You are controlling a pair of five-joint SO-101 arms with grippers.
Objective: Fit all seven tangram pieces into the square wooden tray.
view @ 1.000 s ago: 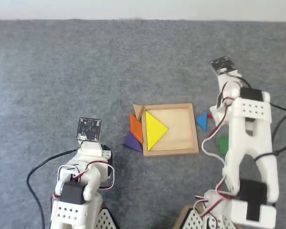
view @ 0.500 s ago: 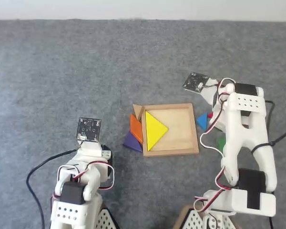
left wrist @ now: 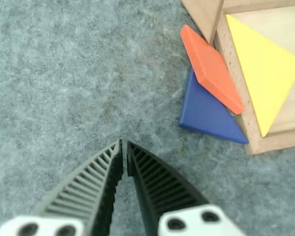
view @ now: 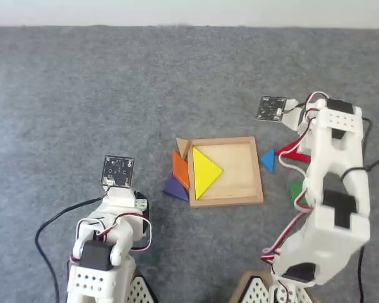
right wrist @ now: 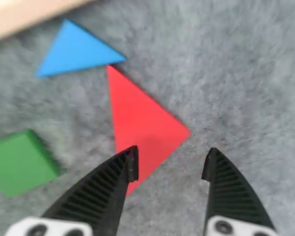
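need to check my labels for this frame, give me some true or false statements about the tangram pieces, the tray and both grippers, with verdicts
1. The yellow triangle lies inside the square wooden tray. True.
2. The right gripper is shut on the red triangle. False: its jaws are open over that triangle.
3. The green square piece sits in the tray. False: it lies on the grey mat outside it, near the red triangle.
4. The left gripper is shut and holds nothing. True.
5. The orange parallelogram lies outside the tray, against its edge. True.
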